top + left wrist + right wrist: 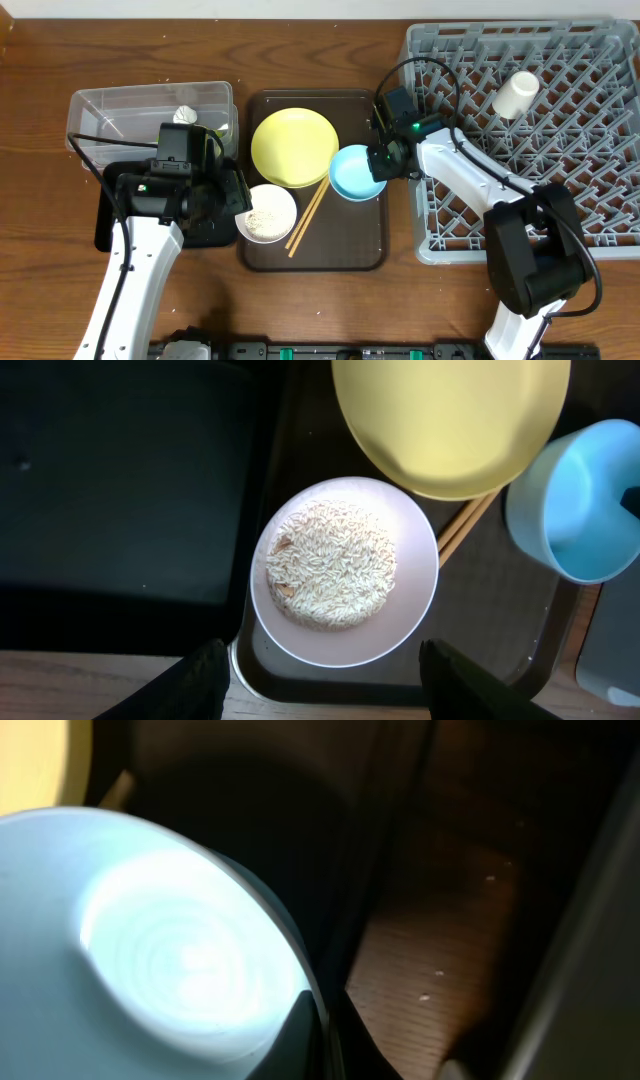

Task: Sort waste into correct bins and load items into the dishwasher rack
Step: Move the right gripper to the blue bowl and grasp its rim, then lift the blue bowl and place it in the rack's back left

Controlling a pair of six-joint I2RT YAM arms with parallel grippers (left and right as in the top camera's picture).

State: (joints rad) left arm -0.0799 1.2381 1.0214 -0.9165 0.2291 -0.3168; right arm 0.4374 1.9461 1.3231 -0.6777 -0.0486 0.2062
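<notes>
The white bowl (268, 213) holds rice grains (332, 565) and sits on the brown serving tray's (360, 250) front left. My left gripper (335, 685) is open, its fingers well above the table, just left of the white bowl. My right gripper (385, 165) is shut on the rim of the light blue bowl (352, 172) at the tray's right edge; one finger is inside the bowl (150, 950). The yellow plate (293, 148) and chopsticks (308, 218) lie on the tray. The white cup (516, 95) lies in the dishwasher rack (560, 200). A crumpled white scrap (185, 115) is in the clear box (110, 110).
The black tray (110, 225) lies left of the serving tray, mostly under my left arm. The rack stands close to the serving tray's right side, with a narrow strip of wooden table (440, 960) between them. The snack wrapper is not clearly visible.
</notes>
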